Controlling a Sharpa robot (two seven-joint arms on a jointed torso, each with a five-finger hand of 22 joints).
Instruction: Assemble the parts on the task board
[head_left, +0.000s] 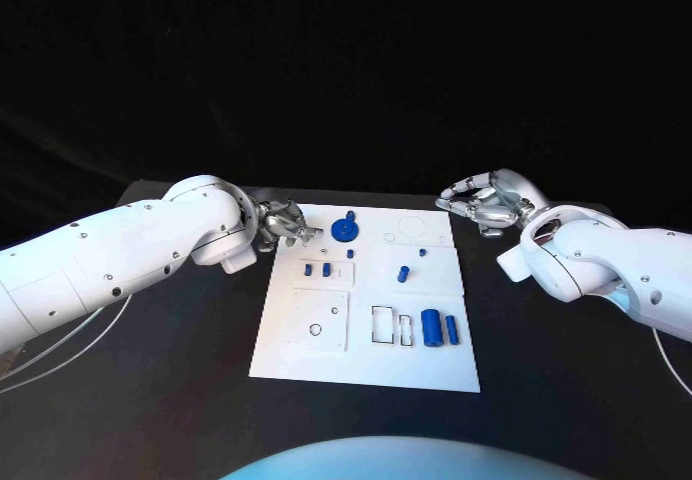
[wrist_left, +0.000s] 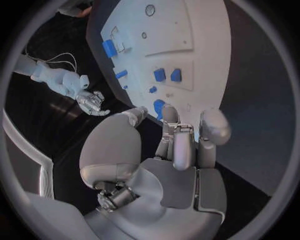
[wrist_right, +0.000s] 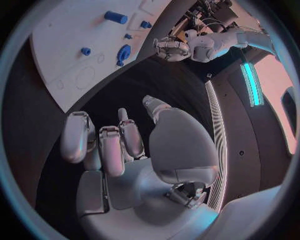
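The white task board (head_left: 368, 345) lies in the middle of the black table. My left hand (head_left: 289, 225) hovers at the board's far left corner, fingers apart and holding nothing, close to a round blue part (head_left: 345, 229). In the left wrist view the left hand's fingers (wrist_left: 181, 145) reach over the board's edge (wrist_left: 200, 50) beside that round part (wrist_left: 159, 106). My right hand (head_left: 483, 205) hangs off the far right corner, loosely curved with nothing in it. Two blue cylinders (head_left: 438, 327) lie at the near right of the board. Small blue pieces (head_left: 317, 269) sit mid-board.
More small blue pieces (head_left: 408, 270) lie near the board's centre, beside empty rectangular slots (head_left: 384, 325). A raised square plate (head_left: 320, 320) with holes occupies the near left part. Cables (head_left: 72, 350) run along the table's left side.
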